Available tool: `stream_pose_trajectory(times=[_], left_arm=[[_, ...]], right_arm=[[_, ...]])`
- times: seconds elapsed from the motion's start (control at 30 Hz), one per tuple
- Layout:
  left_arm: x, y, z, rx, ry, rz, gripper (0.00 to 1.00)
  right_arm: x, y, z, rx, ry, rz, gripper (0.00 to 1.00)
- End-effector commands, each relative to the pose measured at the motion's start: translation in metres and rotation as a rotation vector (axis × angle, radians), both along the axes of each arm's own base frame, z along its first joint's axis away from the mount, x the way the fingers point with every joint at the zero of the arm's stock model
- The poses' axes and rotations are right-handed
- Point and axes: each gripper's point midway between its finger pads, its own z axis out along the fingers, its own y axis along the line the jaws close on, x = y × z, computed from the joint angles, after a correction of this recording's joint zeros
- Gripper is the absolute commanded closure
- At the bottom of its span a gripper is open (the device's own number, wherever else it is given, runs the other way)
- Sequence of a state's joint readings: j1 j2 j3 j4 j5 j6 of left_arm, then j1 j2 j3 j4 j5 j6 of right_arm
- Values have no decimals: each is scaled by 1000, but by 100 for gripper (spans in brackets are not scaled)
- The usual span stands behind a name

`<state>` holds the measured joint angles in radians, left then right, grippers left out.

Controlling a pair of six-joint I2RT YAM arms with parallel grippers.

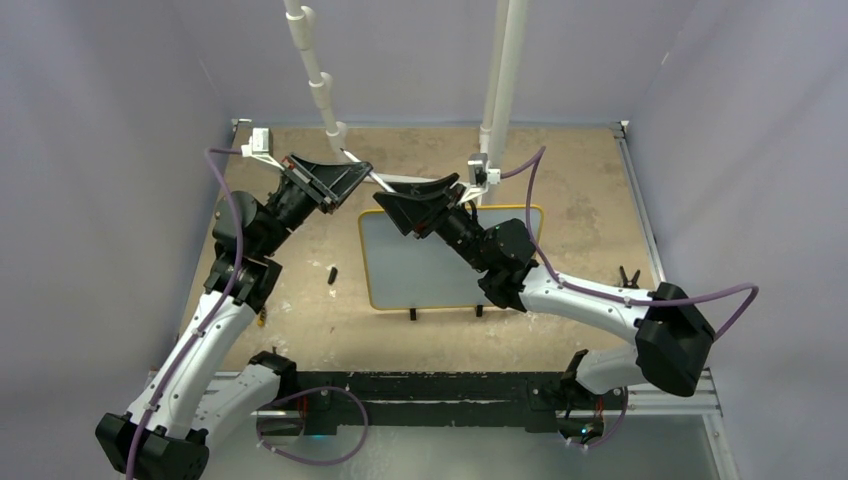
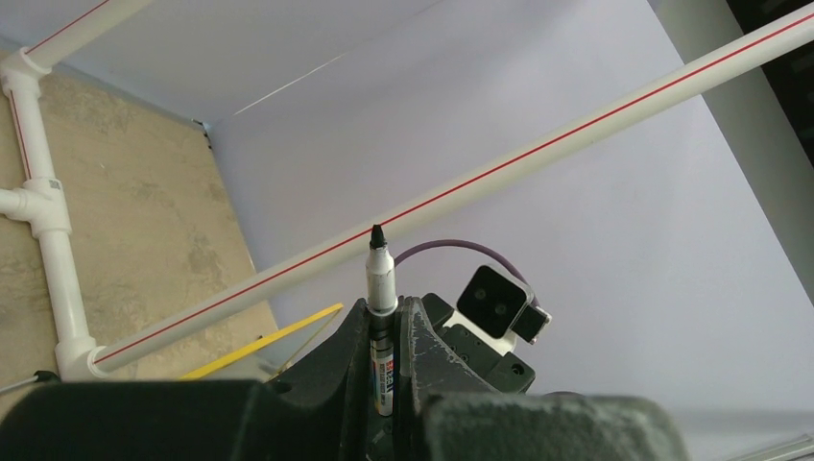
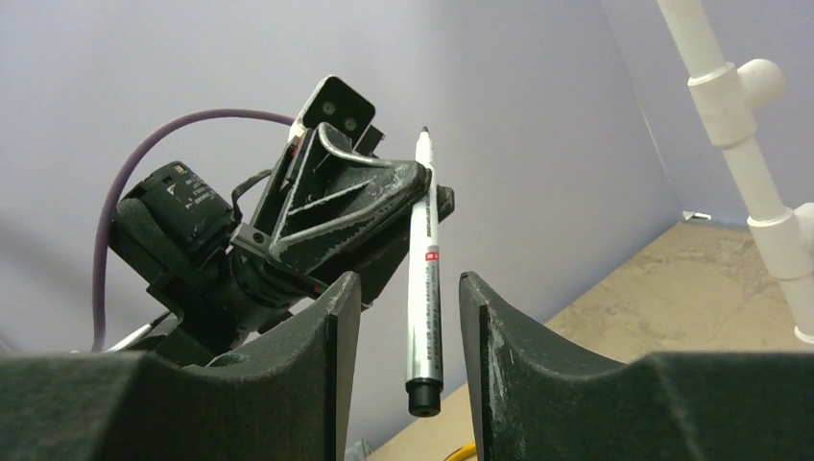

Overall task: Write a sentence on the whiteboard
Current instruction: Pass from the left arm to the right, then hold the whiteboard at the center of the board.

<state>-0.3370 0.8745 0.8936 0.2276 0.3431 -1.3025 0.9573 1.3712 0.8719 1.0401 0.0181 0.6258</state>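
Left jaws grip marker (image 2: 382, 317), tabletop (image 1: 585, 175), lilac walls (image 1: 100, 150)

Yellow-framed pale grey whiteboard (image 1: 415, 275); white marker (image 3: 424, 288), apparently black-tipped.

Whiteboard (image 1: 420, 272) lying flat, face up, near the middle of the table (image 1: 590, 190).
I see a pale grey-white rectangle in a yellow frame with rounded corners, its two small black feet (image 1: 412, 314) pointing toward the near edge; its upper right part is hidden from my overhead view.
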Motion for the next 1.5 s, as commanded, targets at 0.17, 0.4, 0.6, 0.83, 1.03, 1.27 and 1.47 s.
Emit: stream_pose_trajectory(times=[0.17, 0.4, 0.6, 0.83, 1.03, 1.27, 1.47], left_arm=[[-7, 2, 10, -26, -21, -7, 100], [-8, 3, 10, -29, -19, 1, 100], [-8, 4, 9, -27, -17, 5, 100], [-7, 4, 7, -19, -13, 6, 100], [-7, -1, 4, 67, -39, -6, 88], [-13, -5, -20, 378, -83, -56, 28], [-29, 7, -40, 675, -160, -97, 21]], right_arm=[[-1, -6, 43, 100, -47, -14, 65], [-2, 0, 42, 85, -45, 4, 73], [-1, 0, 42, 86, -42, 3, 81], [-2, 1, 41, 81, -40, 9, 99], [-4, -7, 46, 98, -51, -5, 100], [0, -31, 52, 51, -53, -116, 100], [6, -62, 37, -68, 23, -247, 100]])
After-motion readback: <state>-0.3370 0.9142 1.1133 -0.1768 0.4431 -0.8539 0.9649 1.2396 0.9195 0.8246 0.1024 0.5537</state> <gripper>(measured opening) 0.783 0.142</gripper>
